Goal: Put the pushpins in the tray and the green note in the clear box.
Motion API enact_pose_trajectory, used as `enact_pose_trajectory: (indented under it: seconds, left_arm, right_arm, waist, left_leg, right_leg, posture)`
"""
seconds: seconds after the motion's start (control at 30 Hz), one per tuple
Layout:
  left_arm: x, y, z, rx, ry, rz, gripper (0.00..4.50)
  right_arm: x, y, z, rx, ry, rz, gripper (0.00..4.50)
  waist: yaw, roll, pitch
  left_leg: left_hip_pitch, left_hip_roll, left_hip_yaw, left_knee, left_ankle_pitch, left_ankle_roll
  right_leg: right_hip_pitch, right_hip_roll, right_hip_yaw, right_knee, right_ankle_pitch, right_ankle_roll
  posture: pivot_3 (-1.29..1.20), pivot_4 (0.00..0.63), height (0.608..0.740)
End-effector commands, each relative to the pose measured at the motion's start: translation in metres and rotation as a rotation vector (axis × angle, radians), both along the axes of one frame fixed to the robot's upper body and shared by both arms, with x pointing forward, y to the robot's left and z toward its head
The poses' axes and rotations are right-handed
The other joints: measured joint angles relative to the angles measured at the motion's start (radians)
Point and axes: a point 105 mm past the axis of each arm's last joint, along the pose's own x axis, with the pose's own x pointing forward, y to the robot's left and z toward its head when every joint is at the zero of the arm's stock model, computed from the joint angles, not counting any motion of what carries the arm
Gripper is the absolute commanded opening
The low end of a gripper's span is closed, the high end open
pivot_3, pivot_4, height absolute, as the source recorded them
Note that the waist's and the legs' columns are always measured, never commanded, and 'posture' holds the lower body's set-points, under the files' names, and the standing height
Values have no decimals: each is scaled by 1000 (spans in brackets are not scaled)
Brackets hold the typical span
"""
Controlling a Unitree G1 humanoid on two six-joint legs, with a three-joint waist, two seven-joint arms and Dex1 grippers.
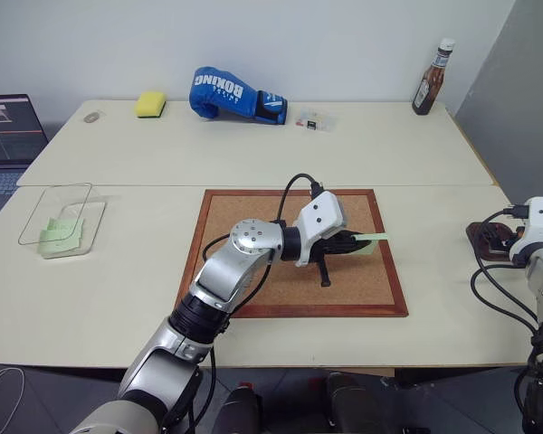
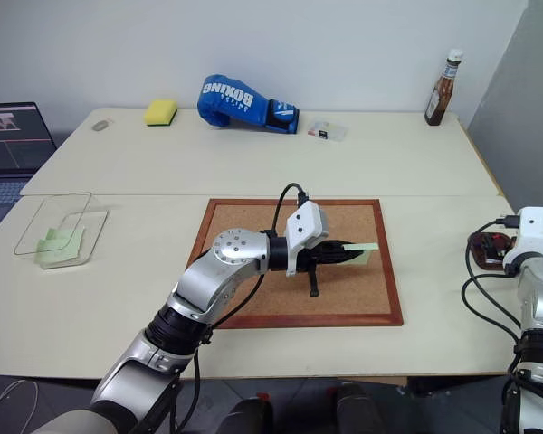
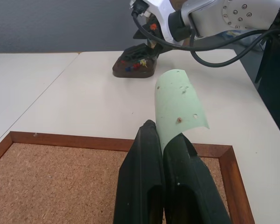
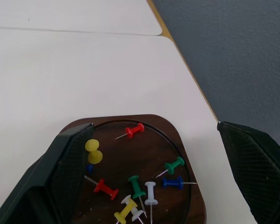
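Tabletop [image 1: 118,280] first: corkboard [image 1: 253,298] sits centre-near, clear box [image 1: 36,217] far out on the left edge with green paper already lying in it. Tray [image 4: 177,140] is at the right edge of the tabletop, pushpins [image 4: 135,186] piled inside — red, blue, green, yellow, white all in.

Left hand [image 3: 164,144] is clamped on the green note [image 3: 179,105], holding it by one edge just above the right part of the corkboard; the note curls up past the fingertips and shows pin holes. Right hand [image 4: 154,163] is spread wide over the tray, holding nothing.

I read the pin part as done, so the step in hand is carrying the note over to the clear box. My plan: keep the clamp firm, since thin paper can slip out. Lift clear of the corkboard frame before sweeping left. Come in over the box's near wall, lower the curled end inside, then release. Right hand can stay parked.
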Motion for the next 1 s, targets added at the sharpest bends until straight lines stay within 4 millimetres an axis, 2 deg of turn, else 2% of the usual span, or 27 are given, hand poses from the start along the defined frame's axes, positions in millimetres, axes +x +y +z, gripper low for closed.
enact_pose_trajectory:
  seconds: [0.03,0.13,0.27,0.73,0.8,0.9,1.0]
  left_arm:
    - [-2,-1,13,-31,-47,-4,0]
    - [-2,-2,13,-31,-48,-7,0]
    - [-2,-1,13,-32,-50,-6,0]
    - [-3,-2,12,-38,-50,-6,0]
    - [-4,-2,12,-38,-49,-7,0]
    - [-5,-3,11,-37,-47,-10,0]
    - [-6,-3,11,-37,-47,-12,0]
  right_arm:
    - [1,-4,19,24,-57,-28,4493]
    - [0,-1,7,62,-3,-23,4493]
    - [-1,-1,5,73,7,-25,4493]
    - [-1,-10,41,33,-157,-57,4493]
    - [-1,-10,39,41,-152,-55,4493]
    - [-4,-3,21,65,-71,-36,4493]
    - [-6,-4,29,49,-109,-39,4493]
  waist:
    - [0,0,0]
    - [0,0,0]
    - [0,0,0]
    - [0,0,0]
    - [0,0,0]
    - [0,0,0]
    - [0,0,0]
  left_leg:
    - [0,0,0,0,0,0]
    - [0,0,0,0,0,0]
    - [0,0,0,0,0,0]
    - [0,0,0,0,0,0]
    - [0,0,0,0,0,0]
    - [0,0,0,0,0,0]
    - [0,0,0,0,0,0]
  right_leg:
    - [0,0,0,0,0,0]
    - [0,0,0,0,0,0]
    - [0,0,0,0,0,0]
    - [0,0,0,0,0,0]
    - [0,0,0,0,0,0]
    - [0,0,0,0,0,0]
    - [0,0,0,0,0,0]
  posture:
    - [0,150,740]
    - [0,150,740]
    - [0,150,740]
    - [0,150,740]
    - [0,150,740]
    - [0,150,740]
    - [0,150,740]
